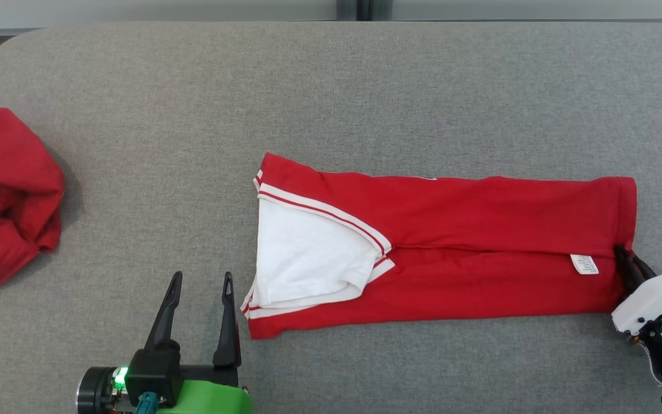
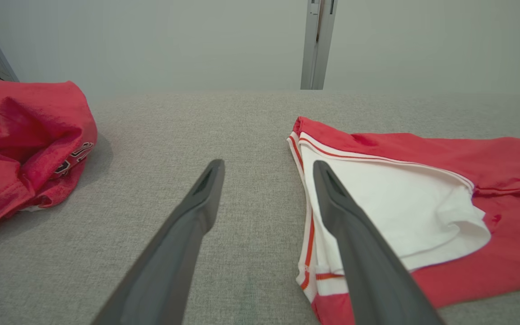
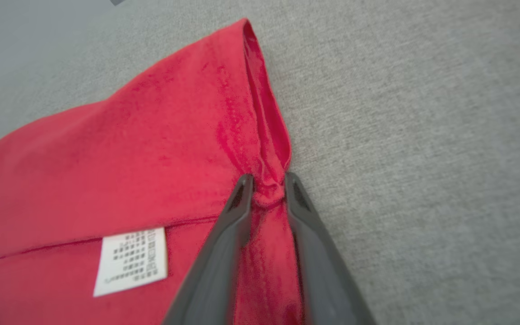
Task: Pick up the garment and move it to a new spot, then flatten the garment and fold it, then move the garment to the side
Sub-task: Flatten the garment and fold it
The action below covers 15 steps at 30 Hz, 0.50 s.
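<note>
By the left edge of the grey cloth-covered tabletop (image 1: 331, 86) lies a crumpled red garment (image 1: 9, 195), bunched into a loose heap; the left wrist view shows some dark-and-white lettering on one of its folds (image 2: 20, 149). To its right, well apart from it, the left gripper (image 1: 202, 277) hovers low over bare grey cloth with its jaws spread wide and nothing between them. In its own wrist view (image 2: 269, 166), one finger (image 2: 188, 234) stands over bare tabletop and the other (image 2: 355, 234) crosses in front of the striped trim of the garment. That garment (image 1: 480, 253), the red one folded into a long band, lies flat from the middle of the tabletop out toward the right side, well short of the far edge. Its left end is just beside the left gripper and shows a white panel (image 1: 308, 253) bordered by white and red stripes, slightly rumpled at its lower fold. A seam or fold line runs lengthwise along the red band. Near its right end a small white care label (image 1: 584, 264) lies face up. Just right of the label, the right gripper (image 1: 623, 253) meets the garment's right hem. In the right wrist view (image 3: 266, 180), its jaws are clamped on a bunched pinch of that red hem, and the cloth (image 3: 129, 158) puckers toward the fingertips, with the label (image 3: 131, 261) beside them.
</note>
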Available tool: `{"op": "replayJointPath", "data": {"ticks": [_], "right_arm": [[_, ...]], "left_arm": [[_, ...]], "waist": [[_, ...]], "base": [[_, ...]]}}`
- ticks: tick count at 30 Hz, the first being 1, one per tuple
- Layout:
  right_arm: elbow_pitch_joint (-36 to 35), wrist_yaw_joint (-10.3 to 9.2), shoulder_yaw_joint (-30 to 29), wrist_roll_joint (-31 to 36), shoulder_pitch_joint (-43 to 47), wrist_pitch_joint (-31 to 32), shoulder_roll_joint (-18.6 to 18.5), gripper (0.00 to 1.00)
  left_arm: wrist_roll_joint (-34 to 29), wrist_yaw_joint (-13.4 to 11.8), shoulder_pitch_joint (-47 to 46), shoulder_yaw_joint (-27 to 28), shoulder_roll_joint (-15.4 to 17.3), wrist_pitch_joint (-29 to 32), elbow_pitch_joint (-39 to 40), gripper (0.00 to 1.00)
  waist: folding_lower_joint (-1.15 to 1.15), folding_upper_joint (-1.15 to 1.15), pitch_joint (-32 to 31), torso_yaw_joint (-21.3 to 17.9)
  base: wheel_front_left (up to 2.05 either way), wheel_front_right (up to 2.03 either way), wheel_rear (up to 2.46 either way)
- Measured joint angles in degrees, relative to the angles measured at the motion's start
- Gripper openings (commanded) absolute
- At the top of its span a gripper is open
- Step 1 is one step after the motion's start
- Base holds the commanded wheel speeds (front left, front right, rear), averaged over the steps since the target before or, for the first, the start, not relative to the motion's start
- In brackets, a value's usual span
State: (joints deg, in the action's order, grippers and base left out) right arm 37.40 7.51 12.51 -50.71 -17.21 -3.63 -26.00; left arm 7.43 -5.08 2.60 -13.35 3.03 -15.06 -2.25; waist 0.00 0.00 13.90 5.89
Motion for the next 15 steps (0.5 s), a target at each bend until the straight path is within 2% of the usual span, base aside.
{"op": "replayJointPath", "data": {"ticks": [6, 15], "right_arm": [[-1.2, 0.11, 1.26, -0.58, -0.7, 0.14, -2.4, 0.0], [-4.0, 0.04, -0.79, 1.66, -3.43, 1.47, -15.45, 0.0]], "left_arm": [[-0.18, 0.03, -0.05, 0.59, -0.05, 0.0, 0.21, 1.0], [-1.33, 1.08, -0.64, 1.69, -0.09, 0.0, 0.74, 1.0]], "waist": [[0.0, 0.0, 0.35, -0.6], [0.0, 0.0, 1.51, -3.56]], "base": [[0.0, 0.0, 0.0], [0.0, 0.0, 0.0]]}}
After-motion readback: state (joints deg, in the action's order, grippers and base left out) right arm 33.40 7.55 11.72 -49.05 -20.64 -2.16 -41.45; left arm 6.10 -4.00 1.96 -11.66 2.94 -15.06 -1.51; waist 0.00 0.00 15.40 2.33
